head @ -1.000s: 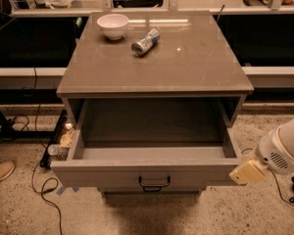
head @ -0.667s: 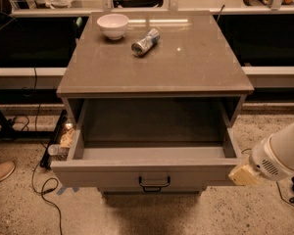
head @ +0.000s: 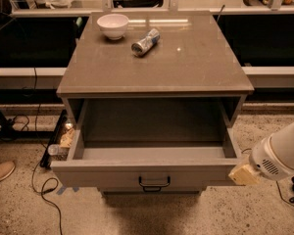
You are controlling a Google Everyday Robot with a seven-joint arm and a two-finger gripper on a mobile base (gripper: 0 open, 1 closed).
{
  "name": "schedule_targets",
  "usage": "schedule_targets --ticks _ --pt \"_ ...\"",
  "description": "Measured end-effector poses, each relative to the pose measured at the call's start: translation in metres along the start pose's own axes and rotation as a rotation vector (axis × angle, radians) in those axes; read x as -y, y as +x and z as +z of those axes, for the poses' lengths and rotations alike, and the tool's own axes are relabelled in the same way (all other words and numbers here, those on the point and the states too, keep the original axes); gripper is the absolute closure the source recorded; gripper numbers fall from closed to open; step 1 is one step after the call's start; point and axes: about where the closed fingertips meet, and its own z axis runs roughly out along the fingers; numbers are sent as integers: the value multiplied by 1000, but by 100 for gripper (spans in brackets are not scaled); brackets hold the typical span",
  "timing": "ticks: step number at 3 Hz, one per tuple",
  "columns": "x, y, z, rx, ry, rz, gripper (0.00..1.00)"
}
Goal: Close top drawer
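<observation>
The wide grey-brown top drawer (head: 108, 174), with a small dark metal centre handle (head: 154, 183), stands pulled well out of the grey cabinet (head: 157, 67), nothing visible inside it. The white arm's beige gripper (head: 244, 174) sits against the front panel's right corner; whether it is open or closed cannot be told, and no object is seen in it. Judged rigid, light and free-sliding: a flat push on the panel, nearer centre to avoid skewing, should serve without any grasp.

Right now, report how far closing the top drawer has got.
Done: nothing; the top drawer stands pulled far out, box empty. In hand: the gripper sits at the right end of its front panel, contact unclear. Left: the whole push in under the cabinet top.
</observation>
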Motion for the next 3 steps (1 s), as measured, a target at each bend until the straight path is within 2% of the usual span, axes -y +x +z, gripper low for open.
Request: schedule_targets --ticks 2,3 --pt "22 36 51 46 -23 90 100" --pt "37 26 79 104 -16 94 100"
